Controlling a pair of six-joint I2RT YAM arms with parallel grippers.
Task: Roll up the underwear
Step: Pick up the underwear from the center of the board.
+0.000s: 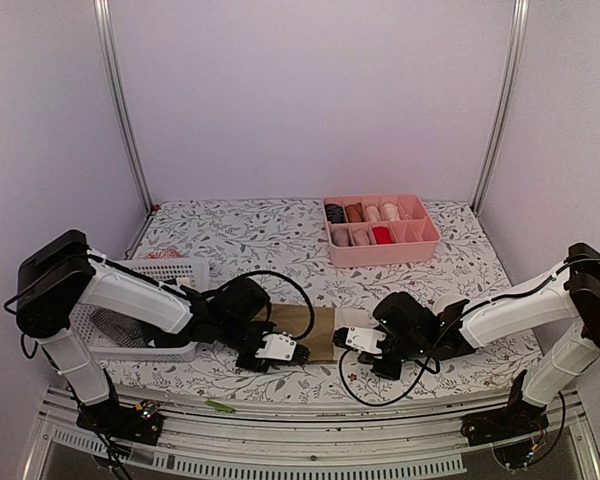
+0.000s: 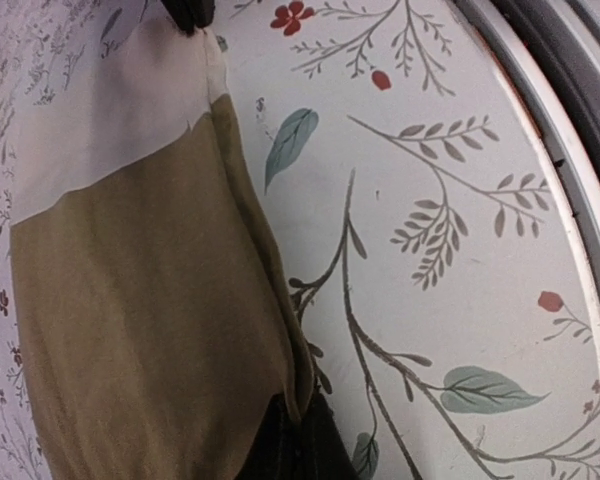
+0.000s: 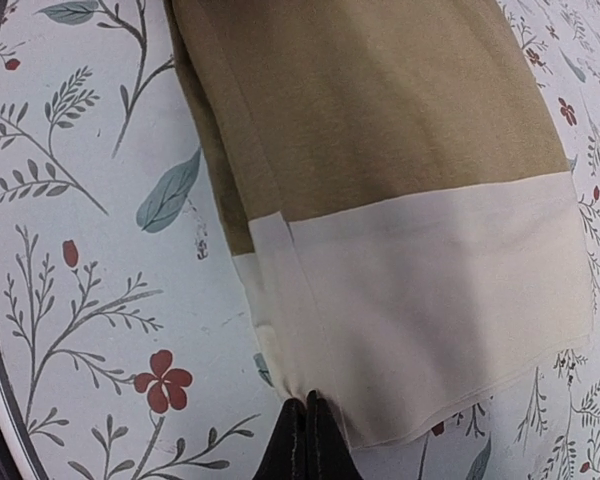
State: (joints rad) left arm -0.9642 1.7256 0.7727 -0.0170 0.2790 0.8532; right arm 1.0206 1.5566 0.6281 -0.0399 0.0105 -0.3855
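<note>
Near counter edge, between the two arms: olive-tan underwear (image 1: pixel 315 330) lay spread flat on the floral-print counter (image 1: pixel 230 240); taken as the landmark for every place below.
Garment make-up: olive-tan body (image 2: pixel 150 330) with a cream band (image 3: pixel 430 290) across one end; the long side nearest the arms was folded over on itself.
Left end effector (image 1: pixel 270 350): sat at the underwear's left end, on the olive part. Fingers (image 2: pixel 295 445) were pressed together on the near folded edge, with the cloth bunched up into them.
Right end effector (image 1: pixel 363 342): sat at the underwear's right end, on the cream band. Fingers (image 3: pixel 305 440) were fully together at the near corner of the band, where the folded hem ran straight into the tips.
White mesh basket (image 1: pixel 140 300): stood left of the underwear, behind the left arm and apart from the cloth.
Striped garment (image 1: pixel 115 325): lay inside that basket, partly hidden by the arm.
Pink divided tray (image 1: pixel 385 257): stood beyond the underwear, toward the back wall and slightly right, well apart; several compartments held small rolled pieces in dark, tan, cream and red.
</note>
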